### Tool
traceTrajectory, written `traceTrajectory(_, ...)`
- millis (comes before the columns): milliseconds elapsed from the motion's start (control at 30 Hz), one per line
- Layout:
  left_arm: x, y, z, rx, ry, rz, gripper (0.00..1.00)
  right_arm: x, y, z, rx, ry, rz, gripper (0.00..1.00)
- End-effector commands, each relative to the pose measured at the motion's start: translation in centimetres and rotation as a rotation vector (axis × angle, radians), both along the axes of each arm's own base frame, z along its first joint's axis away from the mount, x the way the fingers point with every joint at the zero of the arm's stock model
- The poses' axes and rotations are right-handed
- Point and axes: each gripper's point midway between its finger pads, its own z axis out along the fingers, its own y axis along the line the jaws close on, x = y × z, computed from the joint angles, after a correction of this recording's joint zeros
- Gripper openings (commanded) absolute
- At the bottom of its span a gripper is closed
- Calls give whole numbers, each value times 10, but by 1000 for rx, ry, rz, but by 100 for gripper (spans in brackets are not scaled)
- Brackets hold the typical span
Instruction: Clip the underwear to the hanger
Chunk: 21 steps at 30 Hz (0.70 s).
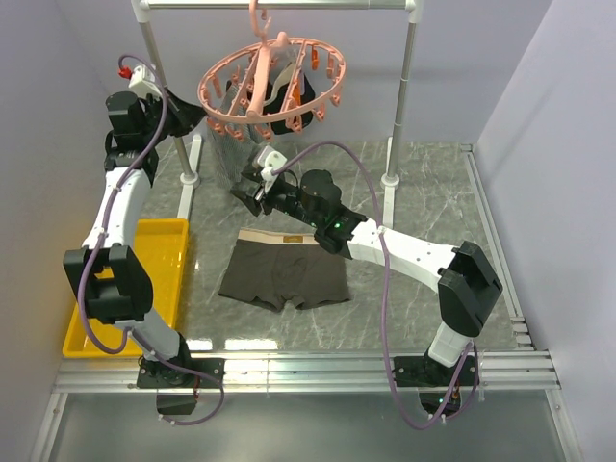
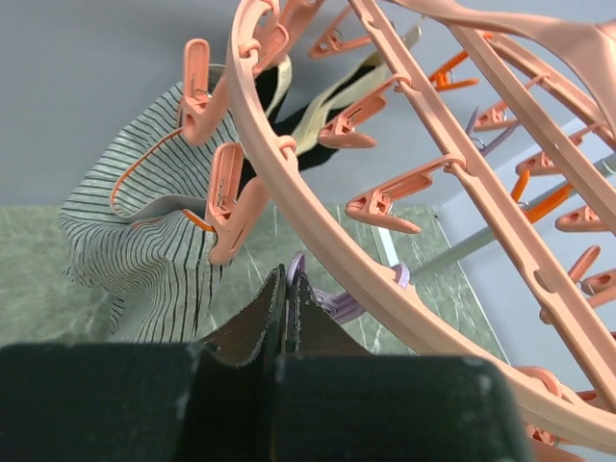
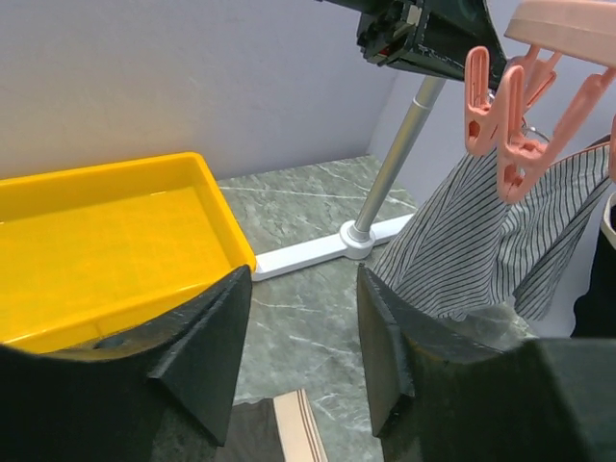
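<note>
The underwear [image 1: 284, 274] lies flat on the table, its tan waistband [image 3: 298, 428] toward the back. The pink ring hanger [image 1: 272, 82] hangs from the white rail by its hook. My left gripper [image 1: 204, 117] is raised at the ring's left side. In the left wrist view it [image 2: 289, 279] is shut on the tail of a purple peg [image 2: 332, 303] under the hanger's rim [image 2: 385, 289]. My right gripper [image 1: 252, 195] hovers above the waistband's far left end. It [image 3: 303, 337] is open with nothing between its fingers.
A striped grey cloth [image 1: 226, 154] and a black garment [image 1: 289, 96] hang from the hanger's pegs. A yellow tray [image 1: 159, 241] sits on the left. The white rail [image 1: 279, 5] stands on two posts with feet [image 3: 361, 236] at the back. Walls close in on three sides.
</note>
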Motion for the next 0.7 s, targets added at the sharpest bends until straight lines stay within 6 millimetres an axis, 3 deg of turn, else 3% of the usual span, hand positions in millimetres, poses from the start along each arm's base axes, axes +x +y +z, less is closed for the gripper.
traceTrajectory(0,-24,-11,44,15,-87,-47,1,-4,-2,53,93,-71,-2,53)
traceTrajectory(267,-55,-25,51,-18,-60,-64,0,10,7,79,140,-89,-19,45)
traceTrajectory(567,-69,-28,52,-45,-46,-61,0,38,23,79,161,-94,-43,45)
traceTrajectory(667,-70,-27,49,-51,-38,-58,0,37,31,78,166,-104,-14,36)
